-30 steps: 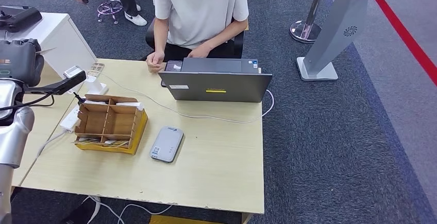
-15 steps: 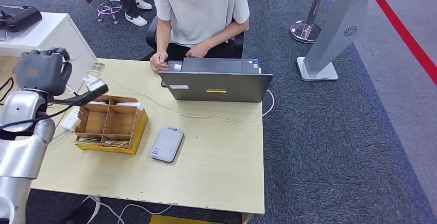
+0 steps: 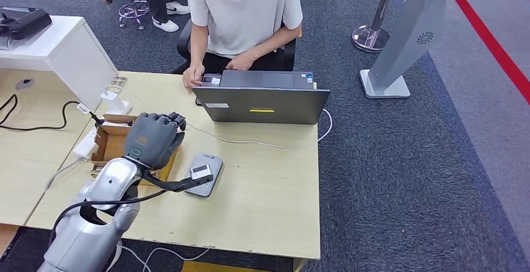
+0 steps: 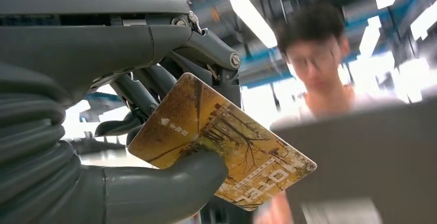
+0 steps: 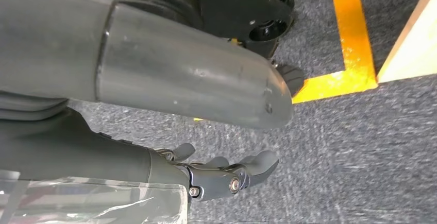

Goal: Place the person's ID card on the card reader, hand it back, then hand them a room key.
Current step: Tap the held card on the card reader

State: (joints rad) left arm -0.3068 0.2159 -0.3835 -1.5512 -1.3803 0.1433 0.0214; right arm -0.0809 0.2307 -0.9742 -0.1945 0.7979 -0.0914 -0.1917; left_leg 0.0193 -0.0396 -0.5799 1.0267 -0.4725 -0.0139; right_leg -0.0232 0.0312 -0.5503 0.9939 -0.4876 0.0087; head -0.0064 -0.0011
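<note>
Left hand (image 3: pixel 153 139) is raised over the table (image 3: pixel 262 197), above the right part of the cardboard organizer (image 3: pixel 107 149). In the left wrist view the thumb and fingers (image 4: pixel 154 92) clamp a card (image 4: pixel 227 144) printed with a yellow tree scene; it is held flat between them, tilted, one corner jutting free. From the head view the card is hidden under the hand.

Card reader (image 3: pixel 209 159), a grey slab, lies on the table at 4 o'clock of the left hand, just beside the organizer and partly covered by the wrist camera arm. Card not on the reader.

Laptop (image 3: pixel 261 104) stands at 2 o'clock of the hand, lid back toward the robot; a person (image 3: pixel 244 15) in a pale shirt sits behind it, both hands at the keyboard edge. A white cable (image 3: pixel 262 142) runs across the table in front of the laptop.

Right hand (image 5: pixel 227 175) hangs low over grey carpet (image 5: pixel 350 147), fingers loosely extended and apart, nothing in them.
</note>
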